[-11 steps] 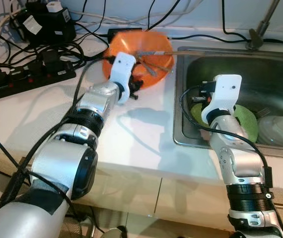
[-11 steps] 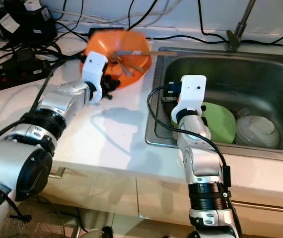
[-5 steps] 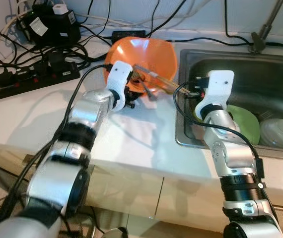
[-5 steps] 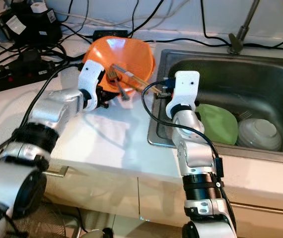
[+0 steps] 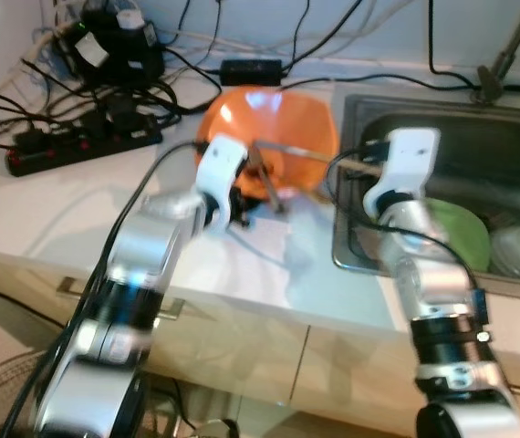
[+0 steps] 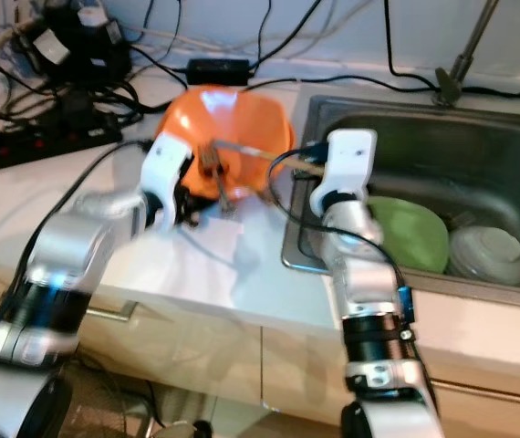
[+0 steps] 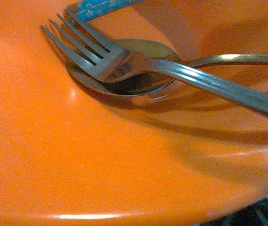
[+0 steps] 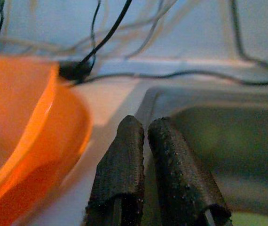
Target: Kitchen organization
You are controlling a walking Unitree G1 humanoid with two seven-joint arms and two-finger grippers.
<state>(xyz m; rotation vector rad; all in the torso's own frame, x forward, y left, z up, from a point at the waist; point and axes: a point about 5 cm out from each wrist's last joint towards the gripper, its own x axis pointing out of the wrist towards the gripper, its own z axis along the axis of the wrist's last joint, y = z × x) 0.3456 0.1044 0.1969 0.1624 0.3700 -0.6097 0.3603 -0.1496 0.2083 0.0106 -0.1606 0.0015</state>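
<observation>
Tilted further toward the robot than a second ago, the orange bowl (image 5: 269,137) now shows its inside, and the right arm is still at the sink's near-left rim. Left claw (image 5: 240,196) sits at the bowl's near edge on the white tabletop (image 5: 68,196); whether it grips the rim cannot be told. Right in front of that claw, inside the bowl, a fork (image 7: 101,54) lies across a spoon (image 7: 124,80). Right claw (image 8: 145,183) is clenched, fingers (image 8: 120,174) pressed together on nothing, with the bowl just to its left and the steel sink (image 6: 406,155) ahead. A green plate (image 6: 415,233) and white bowl (image 6: 493,255) lie in the sink behind the right arm.
</observation>
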